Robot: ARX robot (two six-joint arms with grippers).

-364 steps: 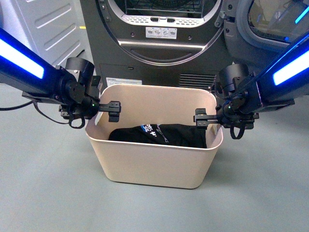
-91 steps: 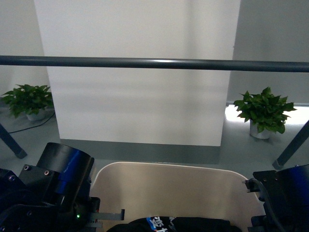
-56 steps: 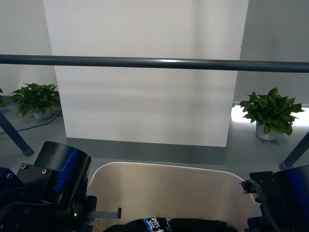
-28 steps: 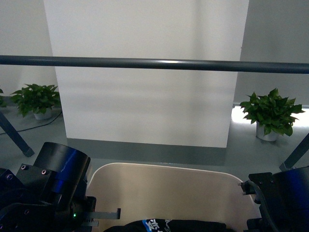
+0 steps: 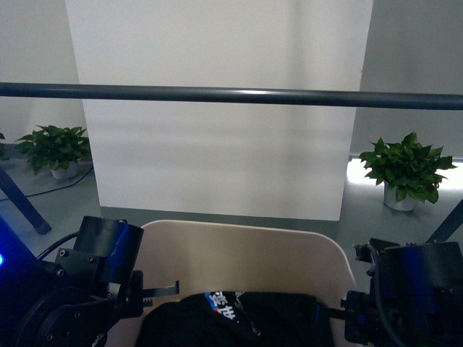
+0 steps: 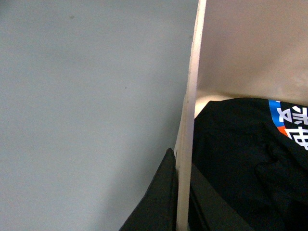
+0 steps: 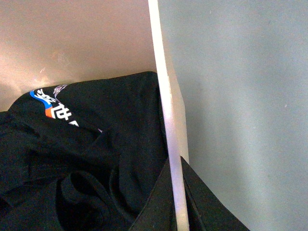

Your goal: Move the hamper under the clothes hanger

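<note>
The beige hamper (image 5: pixel 246 253) sits low in the front view, between my two arms. It holds a black garment (image 5: pixel 231 318) with blue and white print. My left gripper (image 5: pixel 148 290) is shut on the hamper's left wall (image 6: pixel 185 144), one finger on each side of the rim. My right gripper (image 5: pixel 336 314) is shut on the right wall (image 7: pixel 171 144) the same way. The clothes hanger's dark grey bar (image 5: pixel 231 95) runs across the whole front view, above and beyond the hamper. One angled leg (image 5: pixel 22 202) shows at the left and another leg (image 5: pixel 448 224) at the right.
A white panel (image 5: pixel 217 144) stands behind the bar. Potted plants stand on the grey floor at the left (image 5: pixel 54 148) and at the right (image 5: pixel 405 170). The wrist views show bare grey floor (image 6: pixel 86 96) outside the hamper walls.
The hamper went from in front of the dryer to in front of the hanger bar. In the last half second it rose in view, showing more of the garment and both grippers.
</note>
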